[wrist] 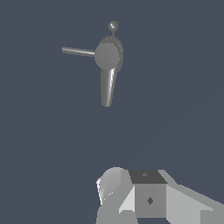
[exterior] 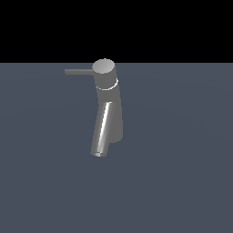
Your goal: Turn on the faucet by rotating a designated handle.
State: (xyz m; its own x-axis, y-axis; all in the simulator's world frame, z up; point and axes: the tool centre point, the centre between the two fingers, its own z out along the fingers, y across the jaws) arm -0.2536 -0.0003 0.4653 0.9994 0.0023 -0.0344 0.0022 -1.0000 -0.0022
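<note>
Looking across the exterior view, we find the faucet (exterior: 109, 107) standing alone on a plain blue-grey floor (exterior: 182, 182), a little to that view's left of centre. Its column rises nearly upright, leaning slightly, and ends in a flat round cap (exterior: 103, 67). From that cap the handle (exterior: 78, 72) sticks out sideways as a thin straight rod; its long axis runs level, and its free end points toward the exterior view's left. We see the spout (exterior: 102, 132) slanting down the front of the column, its long axis steep, its open end low and aimed toward the camera and slightly to the exterior view's left. In the wrist view we look down on the faucet (wrist: 108, 57) from above: the handle (wrist: 78, 51) and the spout (wrist: 107, 87) leave the cap at roughly a right angle to each other, and a small knobbed pin (wrist: 113, 26) shows on the side opposite the spout. Part of the gripper (wrist: 148, 197) fills the lower edge of the wrist view, well apart from the faucet and touching nothing. Its fingertips are out of the picture, so we cannot tell whether the jaws are open or closed. It does not appear in the exterior view.
</note>
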